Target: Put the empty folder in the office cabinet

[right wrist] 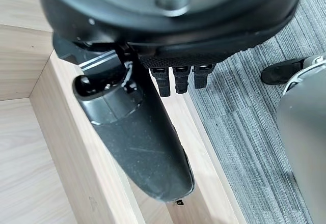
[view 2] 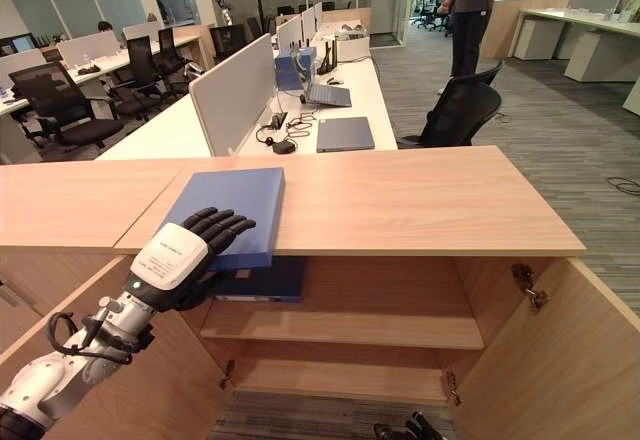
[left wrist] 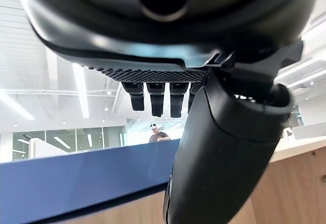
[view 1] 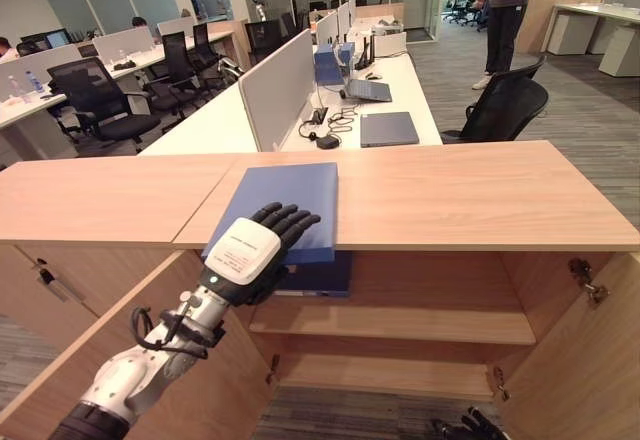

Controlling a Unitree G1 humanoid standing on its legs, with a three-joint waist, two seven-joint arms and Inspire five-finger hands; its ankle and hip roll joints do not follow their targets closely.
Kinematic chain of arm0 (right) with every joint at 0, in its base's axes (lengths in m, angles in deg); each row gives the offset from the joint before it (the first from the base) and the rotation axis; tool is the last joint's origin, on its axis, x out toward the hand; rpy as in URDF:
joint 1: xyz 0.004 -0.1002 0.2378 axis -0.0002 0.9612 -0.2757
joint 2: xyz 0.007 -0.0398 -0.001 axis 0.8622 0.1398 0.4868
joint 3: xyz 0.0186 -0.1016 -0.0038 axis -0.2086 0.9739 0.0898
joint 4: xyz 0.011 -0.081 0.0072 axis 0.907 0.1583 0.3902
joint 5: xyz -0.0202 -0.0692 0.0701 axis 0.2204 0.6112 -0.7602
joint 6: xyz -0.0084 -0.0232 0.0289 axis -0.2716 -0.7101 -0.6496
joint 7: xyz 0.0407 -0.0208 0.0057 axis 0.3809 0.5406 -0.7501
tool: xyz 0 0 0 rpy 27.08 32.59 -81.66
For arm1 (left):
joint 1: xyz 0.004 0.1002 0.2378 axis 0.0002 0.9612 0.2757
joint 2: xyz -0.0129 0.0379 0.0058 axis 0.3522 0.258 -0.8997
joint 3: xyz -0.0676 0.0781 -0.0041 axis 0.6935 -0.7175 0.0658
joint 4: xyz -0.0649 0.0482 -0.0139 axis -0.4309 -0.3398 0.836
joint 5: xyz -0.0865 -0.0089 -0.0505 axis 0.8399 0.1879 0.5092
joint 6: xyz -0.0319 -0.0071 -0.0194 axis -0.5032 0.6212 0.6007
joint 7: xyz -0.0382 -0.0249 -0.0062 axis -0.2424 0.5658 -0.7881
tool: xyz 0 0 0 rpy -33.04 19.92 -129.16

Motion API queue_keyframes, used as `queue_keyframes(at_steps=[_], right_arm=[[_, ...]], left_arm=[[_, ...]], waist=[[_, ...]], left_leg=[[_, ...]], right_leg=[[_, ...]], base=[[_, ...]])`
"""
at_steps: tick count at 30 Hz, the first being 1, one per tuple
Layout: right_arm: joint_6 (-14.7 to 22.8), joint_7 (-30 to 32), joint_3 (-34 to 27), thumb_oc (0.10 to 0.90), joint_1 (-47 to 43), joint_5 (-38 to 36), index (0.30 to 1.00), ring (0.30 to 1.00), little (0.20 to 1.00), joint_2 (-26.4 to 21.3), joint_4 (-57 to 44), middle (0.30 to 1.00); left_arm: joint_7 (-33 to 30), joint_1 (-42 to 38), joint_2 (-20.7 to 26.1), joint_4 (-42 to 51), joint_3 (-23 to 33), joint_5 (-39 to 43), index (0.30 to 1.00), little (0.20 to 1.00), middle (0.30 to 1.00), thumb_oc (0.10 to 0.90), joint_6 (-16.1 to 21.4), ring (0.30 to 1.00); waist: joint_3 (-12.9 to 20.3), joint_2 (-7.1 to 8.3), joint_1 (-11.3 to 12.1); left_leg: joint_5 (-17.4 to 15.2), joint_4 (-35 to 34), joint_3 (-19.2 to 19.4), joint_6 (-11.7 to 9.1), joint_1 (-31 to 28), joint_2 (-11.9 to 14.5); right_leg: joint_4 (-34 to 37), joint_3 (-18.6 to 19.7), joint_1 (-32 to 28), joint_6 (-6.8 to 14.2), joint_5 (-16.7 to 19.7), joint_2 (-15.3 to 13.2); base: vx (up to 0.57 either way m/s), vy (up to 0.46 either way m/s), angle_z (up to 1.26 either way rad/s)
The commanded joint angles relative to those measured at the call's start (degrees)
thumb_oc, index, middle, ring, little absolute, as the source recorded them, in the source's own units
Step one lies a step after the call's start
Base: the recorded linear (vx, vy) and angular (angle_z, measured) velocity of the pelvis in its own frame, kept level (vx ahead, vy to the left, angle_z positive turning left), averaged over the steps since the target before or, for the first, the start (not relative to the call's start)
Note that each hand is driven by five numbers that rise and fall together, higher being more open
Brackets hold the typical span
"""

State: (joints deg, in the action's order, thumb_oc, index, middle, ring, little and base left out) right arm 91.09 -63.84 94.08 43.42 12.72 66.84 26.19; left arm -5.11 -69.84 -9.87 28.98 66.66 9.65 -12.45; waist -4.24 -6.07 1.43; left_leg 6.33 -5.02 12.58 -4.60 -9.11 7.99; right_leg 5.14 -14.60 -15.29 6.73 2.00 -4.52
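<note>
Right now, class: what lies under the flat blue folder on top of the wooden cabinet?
The flat blue folder overhangs the wooden cabinet top; a darker blue folder sits below inside. The left hand covers its near corner.

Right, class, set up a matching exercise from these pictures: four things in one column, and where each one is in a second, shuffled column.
Things:
1. blue folder
2. left robot hand
3. right robot hand
4. laptop

Places:
A. closed, on the white desk behind the cabinet
B. low down, near the cabinet's bottom edge by the floor
C. lying flat on the cabinet top, overhanging the front edge
D. fingers straight, hovering just above the folder's near end

Pairs: 1-C, 2-D, 3-B, 4-A
</note>
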Motion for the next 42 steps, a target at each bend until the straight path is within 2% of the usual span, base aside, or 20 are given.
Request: queue_keyframes(at_steps=[1,14,29,30,31,32,42], right_arm=[[4.78,-0.8,-2.28,0.8,-6.63,-1.89,0.9,0.9,0.9,-0.36,-0.57,0.9],[4.61,-0.45,-2.97,0.8,-6.28,-1.64,0.9,0.9,0.9,-0.78,-1.03,0.9],[4.18,-0.09,-2.96,0.8,-5.56,-0.24,0.9,0.9,0.9,-1.15,-2.37,0.9],[4.13,0.08,-2.97,0.8,-5.67,-0.09,0.9,0.9,0.9,-1.12,-2.28,0.9],[4.13,0.09,-2.96,0.8,-5.69,-0.08,0.9,0.9,0.9,-1.16,-2.28,0.9],[3.99,0.08,-2.97,0.8,-5.84,-0.06,0.9,0.9,0.9,-1.13,-2.42,0.9],[3.71,0.5,-3.33,0.8,-6.34,0.22,0.9,0.9,0.9,-0.93,-2.38,0.9]], left_arm=[[-5.17,-11.49,2.61,0.6,1.94,1.53,0.9,0.9,0.9,0.8,-1.75,0.9],[-4.21,-11.51,0.66,-2.57,1.63,2.91,0.9,0.9,0.9,0.8,-2.66,0.9],[-3.12,-12.34,-2.07,-4.97,2.01,4.43,0.9,0.9,0.9,0.8,-3.93,0.9],[-2.99,-12.36,-3.0,-5.12,2.42,5.43,0.669,0.669,0.669,0.646,-4.18,0.669],[-2.93,-12.34,-3.02,-5.07,2.46,5.48,0.669,0.669,0.669,0.646,-4.2,0.669],[-3.04,-12.39,-3.86,-5.29,2.83,6.02,0.3,0.3,0.3,0.4,-4.41,0.3],[-2.68,-11.32,-6.19,-3.98,3.93,7.63,0.3,0.3,0.3,0.4,-4.58,0.3]], waist=[[-0.89,1.41,-0.61],[-0.95,1.56,-0.96],[-0.78,2.6,-0.97],[-0.74,2.78,-0.95],[-0.74,2.74,-0.97],[-0.73,2.95,-0.94],[-0.68,3.52,-0.66]], left_leg=[[-3.8,0.02,-0.25,-5.5,-3.82,2.76],[-3.98,0.02,0.02,-5.49,-4.22,2.92],[-4.24,0.02,0.16,-5.36,-4.46,2.87],[-4.26,0.02,0.13,-5.32,-4.45,2.88],[-4.25,0.02,0.12,-5.31,-4.44,2.87],[-4.31,0.02,0.17,-5.26,-4.34,2.91],[-4.34,0.02,0.32,-5.08,-4.22,2.89]], right_leg=[[-0.47,3.56,-0.81,1.13,-9.8,-1.03],[-0.68,3.38,-1.15,0.88,-10.06,-0.74],[-0.7,3.12,-1.56,0.81,-10.07,-0.73],[-0.71,3.09,-1.54,0.74,-10.07,-0.73],[-0.72,3.08,-1.53,0.74,-10.08,-0.73],[-0.68,3.16,-1.48,0.72,-10.07,-0.74],[-0.68,3.33,-1.29,0.53,-9.93,-0.62]], base=[[0.0,0.0,0.0],[0.0,0.0,0.0],[0.0,0.0,0.0],[0.0,0.0,0.0],[0.0,0.0,0.0],[0.0,0.0,0.0],[0.0,0.0,0.0]])
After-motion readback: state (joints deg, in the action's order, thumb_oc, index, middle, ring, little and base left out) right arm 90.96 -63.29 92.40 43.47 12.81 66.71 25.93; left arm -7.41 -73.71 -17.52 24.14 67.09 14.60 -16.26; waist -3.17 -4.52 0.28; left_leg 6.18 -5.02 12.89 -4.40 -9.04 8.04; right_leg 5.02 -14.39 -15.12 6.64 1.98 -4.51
